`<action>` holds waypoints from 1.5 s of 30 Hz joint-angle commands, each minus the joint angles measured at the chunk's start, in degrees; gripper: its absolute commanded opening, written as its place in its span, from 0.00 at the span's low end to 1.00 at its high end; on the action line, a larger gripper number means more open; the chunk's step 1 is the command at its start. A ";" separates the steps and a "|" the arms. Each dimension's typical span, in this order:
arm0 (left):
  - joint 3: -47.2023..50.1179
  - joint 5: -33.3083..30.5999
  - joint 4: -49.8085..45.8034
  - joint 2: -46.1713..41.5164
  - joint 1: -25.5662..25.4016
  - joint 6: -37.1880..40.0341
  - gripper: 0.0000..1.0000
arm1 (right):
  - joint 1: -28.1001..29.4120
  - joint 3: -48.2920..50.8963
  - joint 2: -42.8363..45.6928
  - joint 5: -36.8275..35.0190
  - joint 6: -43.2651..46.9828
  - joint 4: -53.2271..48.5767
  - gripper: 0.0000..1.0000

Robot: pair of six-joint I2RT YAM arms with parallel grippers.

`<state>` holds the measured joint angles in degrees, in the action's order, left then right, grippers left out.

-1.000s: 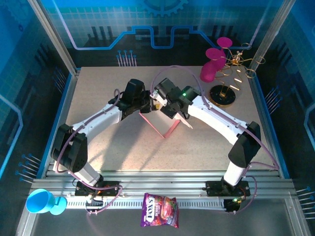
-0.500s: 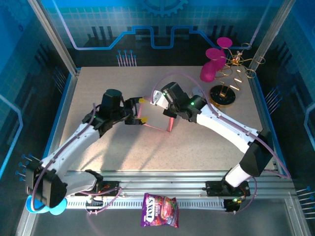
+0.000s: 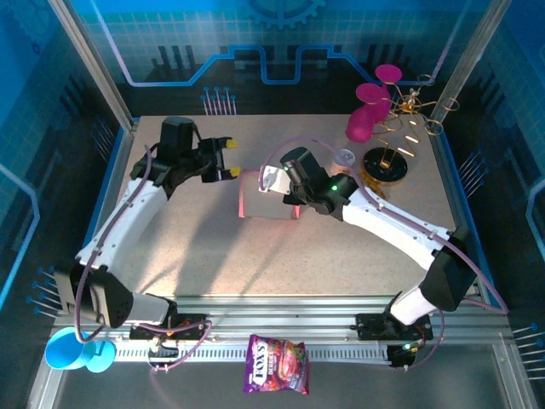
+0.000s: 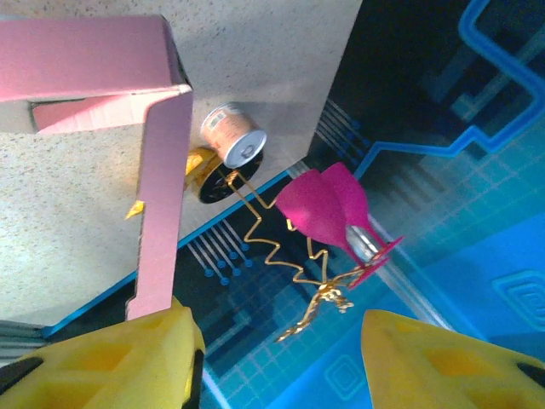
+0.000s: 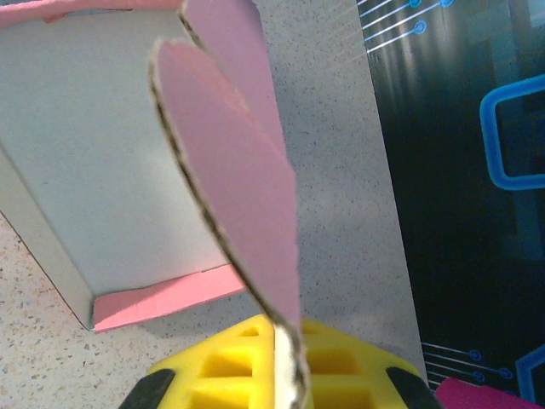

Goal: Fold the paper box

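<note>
Top external view showed you the paper box (image 3: 255, 204) near the middle of the speckled desk (image 3: 187, 247). The left end effector (image 3: 232, 158) was released, jaws apart, near the box and not touching it. Right wrist view gave you the finer detail: the right end effector (image 5: 285, 362) clenched on a thin, curved pink flap with a rough edge, beside the whitish, matte inner side.
</note>
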<state>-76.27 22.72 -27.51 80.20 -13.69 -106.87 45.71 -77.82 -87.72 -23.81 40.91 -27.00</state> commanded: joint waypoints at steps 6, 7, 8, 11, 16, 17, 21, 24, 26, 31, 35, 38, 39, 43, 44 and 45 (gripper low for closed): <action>-0.94 2.33 -2.60 3.08 -4.23 1.64 0.55 | 1.31 -0.55 0.13 -0.83 0.45 2.42 0.00; -0.77 2.24 -2.85 2.94 -4.32 1.79 0.55 | 1.48 -0.64 -0.03 -0.73 0.35 2.32 0.00; -0.64 2.09 -3.11 2.77 -4.32 1.79 0.55 | 1.57 -0.65 -0.15 -0.74 0.40 2.44 0.00; -0.27 2.22 -3.21 2.70 -4.32 2.06 0.55 | 1.74 -0.66 -0.43 -0.68 0.10 2.58 0.00; 0.62 2.59 -2.55 3.34 -4.56 1.97 0.55 | 2.21 -1.40 -0.77 -0.28 0.05 2.31 0.00; 0.69 2.59 -2.54 3.51 -4.59 1.93 0.55 | 2.26 -1.53 -0.87 -0.35 0.05 2.31 0.00; 0.91 2.76 -2.38 4.03 -5.02 1.99 0.55 | 2.62 -2.04 -1.22 -0.19 -0.16 2.09 0.00; 1.44 3.35 -2.19 4.29 -5.29 2.10 0.56 | 3.14 -2.39 -1.64 -0.19 -0.30 1.79 0.00; 1.97 3.25 -2.33 3.82 -5.20 2.19 0.56 | 3.26 -2.17 -1.73 -0.44 -0.21 1.95 0.00; 2.20 4.57 -3.84 4.26 -5.11 4.08 0.56 | 3.49 -1.80 -1.75 -1.15 0.44 3.08 0.00; 2.71 4.55 -3.20 5.01 -4.55 4.37 0.52 | 4.02 -1.72 -1.48 -1.05 1.10 3.54 0.00; 2.19 4.59 -2.81 6.05 -4.54 4.63 0.47 | 4.48 -1.37 -1.33 -1.56 1.56 4.04 0.00; 2.02 4.78 -2.90 6.44 -4.59 4.89 0.45 | 4.64 -1.36 -1.31 -1.84 1.55 4.11 0.00; 2.35 5.67 -2.26 7.36 -4.59 5.45 0.39 | 5.12 -1.02 -1.26 -2.37 2.14 4.38 0.00; 2.43 5.99 -2.14 7.62 -4.59 5.74 0.37 | 5.16 -0.94 -1.18 -2.52 2.24 4.46 0.00; 2.38 5.98 -2.36 7.84 -4.59 5.96 0.35 | 5.19 -0.82 -1.22 -2.58 2.44 4.59 0.00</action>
<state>-74.72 27.40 -29.45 86.46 -18.33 -102.76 48.82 -78.04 -89.17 -27.44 42.65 -26.22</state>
